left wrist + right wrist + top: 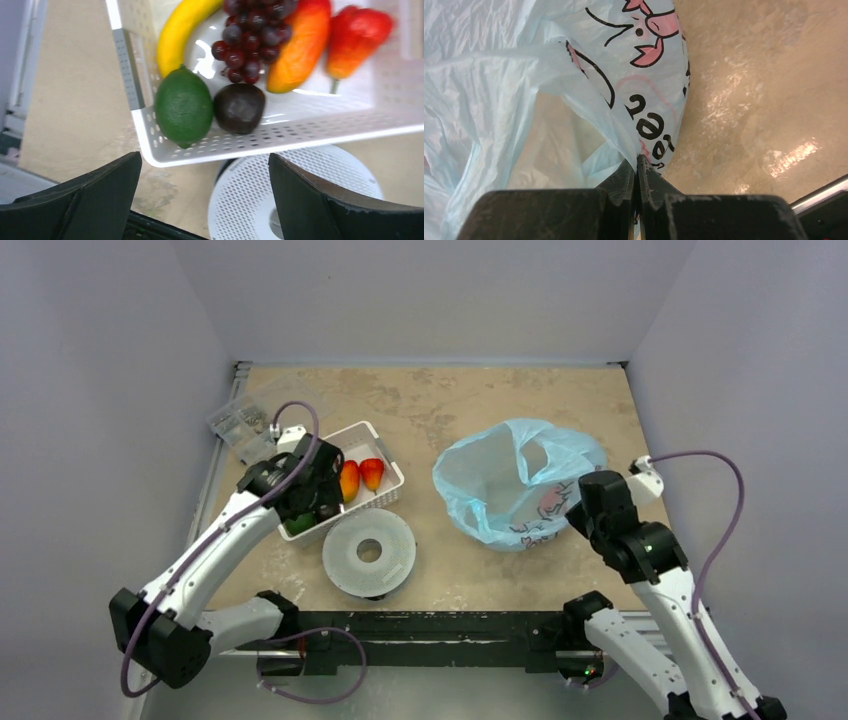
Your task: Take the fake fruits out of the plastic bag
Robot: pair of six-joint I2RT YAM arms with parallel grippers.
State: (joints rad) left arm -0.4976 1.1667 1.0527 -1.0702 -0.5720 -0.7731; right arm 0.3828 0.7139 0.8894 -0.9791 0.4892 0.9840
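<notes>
Reaching forward from its base at the near left, my left arm (215,540) keeps its elbow high and its wrist bent down. My left gripper (204,162) points downward, its two dark fingers (90,200) spread wide with nothing between them. My right arm (680,600) rises from the near right and leans inward. My right gripper (637,167) has its jaws pressed together, pinching a thin fold of the plastic bag (499,75).
</notes>
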